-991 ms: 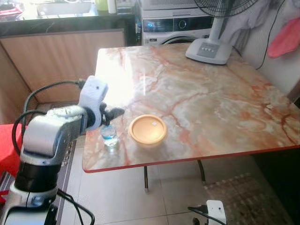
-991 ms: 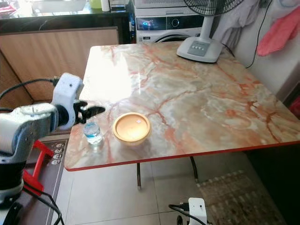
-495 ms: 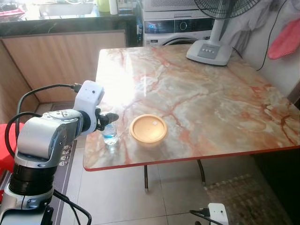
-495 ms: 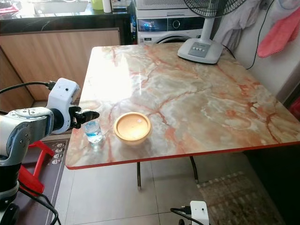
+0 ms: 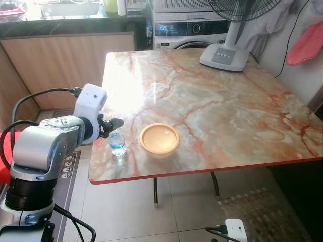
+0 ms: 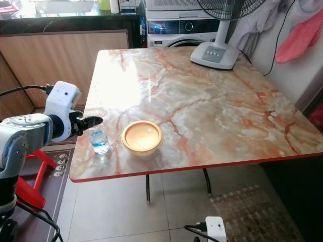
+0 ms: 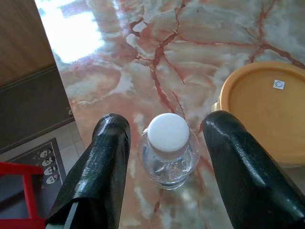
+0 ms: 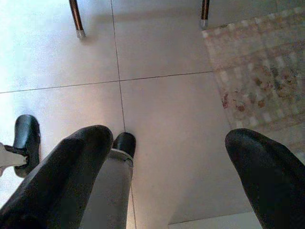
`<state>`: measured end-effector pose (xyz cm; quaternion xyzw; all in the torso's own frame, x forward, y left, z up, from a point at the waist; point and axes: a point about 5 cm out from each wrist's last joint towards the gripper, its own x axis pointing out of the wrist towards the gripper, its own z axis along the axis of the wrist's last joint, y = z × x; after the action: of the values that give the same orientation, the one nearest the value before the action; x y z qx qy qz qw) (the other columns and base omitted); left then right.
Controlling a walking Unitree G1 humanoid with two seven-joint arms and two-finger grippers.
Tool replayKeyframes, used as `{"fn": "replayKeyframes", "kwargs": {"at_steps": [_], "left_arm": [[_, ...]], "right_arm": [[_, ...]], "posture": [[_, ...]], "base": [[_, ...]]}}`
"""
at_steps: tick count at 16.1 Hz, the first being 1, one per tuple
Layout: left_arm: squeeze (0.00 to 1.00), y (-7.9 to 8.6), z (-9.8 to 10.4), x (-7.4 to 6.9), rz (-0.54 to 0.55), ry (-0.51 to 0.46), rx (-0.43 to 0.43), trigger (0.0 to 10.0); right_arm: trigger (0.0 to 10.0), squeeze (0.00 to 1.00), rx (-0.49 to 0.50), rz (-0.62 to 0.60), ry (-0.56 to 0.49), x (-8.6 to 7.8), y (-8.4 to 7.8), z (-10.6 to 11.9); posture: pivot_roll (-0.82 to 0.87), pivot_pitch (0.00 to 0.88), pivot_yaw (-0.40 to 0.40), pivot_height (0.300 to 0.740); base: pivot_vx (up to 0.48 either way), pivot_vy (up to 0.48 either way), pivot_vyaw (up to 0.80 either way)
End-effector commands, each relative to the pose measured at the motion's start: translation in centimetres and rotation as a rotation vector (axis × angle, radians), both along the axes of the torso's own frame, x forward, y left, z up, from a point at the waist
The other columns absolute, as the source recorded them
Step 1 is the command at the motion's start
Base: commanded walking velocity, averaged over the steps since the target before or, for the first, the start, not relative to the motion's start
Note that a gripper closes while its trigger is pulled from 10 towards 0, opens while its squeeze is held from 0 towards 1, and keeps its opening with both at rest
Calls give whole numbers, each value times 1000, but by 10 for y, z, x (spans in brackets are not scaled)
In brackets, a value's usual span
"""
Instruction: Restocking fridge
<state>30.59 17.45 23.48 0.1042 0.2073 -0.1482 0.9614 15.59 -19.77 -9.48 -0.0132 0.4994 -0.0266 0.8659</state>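
A small clear water bottle (image 5: 117, 143) with a white cap (image 7: 167, 133) stands near the front left corner of the marble table (image 5: 217, 106). My left gripper (image 5: 115, 123) hovers just above and to the left of it, open, with one black finger (image 7: 102, 167) on each side of the cap and not touching. An orange round lidded container (image 5: 159, 139) sits right beside the bottle. My right gripper (image 8: 167, 162) hangs open low over the tiled floor.
A standing fan's base (image 5: 224, 54) rests at the table's far right corner. Behind the table are a washing machine (image 5: 189, 27) and a wooden counter (image 5: 65, 60). A red stool (image 6: 30, 174) stands at the left and a patterned rug (image 8: 257, 71) lies under the table's right side.
My left arm has drawn back to the left a little, so the gripper tips now sit over the table's left edge beside the bottle. The bottle and container have not moved.
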Motion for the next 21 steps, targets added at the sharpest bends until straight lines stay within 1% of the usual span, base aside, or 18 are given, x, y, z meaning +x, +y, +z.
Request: {"fn": "replayKeyframes", "kwargs": {"at_steps": [1, 3, 6, 7, 9, 10, 12, 13, 21], "left_arm": [[0, 5, 2, 0, 22, -15, 12, 10000], [0, 5, 3, 1, 29, -26, 1, 10000], [0, 6, 0, 4, 27, -29, 1, 10000], [0, 5, 1, 5, 26, -32, -12, 10000], [0, 8, -2, 9, 34, -34, -1, 10000], [1000, 8, -3, 9, 30, -32, -10, 10000], [1000, 6, -4, 11, 27, -42, -8, 10000], [0, 6, -4, 11, 27, -40, -13, 10000], [0, 1, -9, 19, 16, -32, -44, 10000]], "right_arm": [[10000, 0, -3, 3, -2, -1, -2, 0], [10000, 0, -6, 7, 3, -2, -2, 0], [10000, 0, -7, 7, 2, -2, -3, 0], [10000, 0, -7, 7, 1, -2, -4, 0], [10000, 0, -9, 8, 2, -2, -4, 0], [10000, 0, -10, 7, 1, -2, -4, 0], [10000, 0, -11, 8, 2, -2, -5, 0], [10000, 0, -11, 8, 3, -2, -5, 0], [10000, 0, -10, 6, 3, -3, -6, 0]], "posture": [[138, 0, -43, 740], [131, 0, -43, 740], [124, 0, -46, 740], [122, 0, -47, 740], [116, 0, -49, 740], [116, 0, -49, 740], [113, 0, -50, 740], [111, 0, -52, 740], [101, 0, -52, 740]], "base": [[0, 0, 0], [0, 0, 0], [0, 0, 0], [0, 0, 0], [0, 0, 0], [0, 0, 0], [0, 0, 0], [0, 0, 0], [0, 0, 0]]}}
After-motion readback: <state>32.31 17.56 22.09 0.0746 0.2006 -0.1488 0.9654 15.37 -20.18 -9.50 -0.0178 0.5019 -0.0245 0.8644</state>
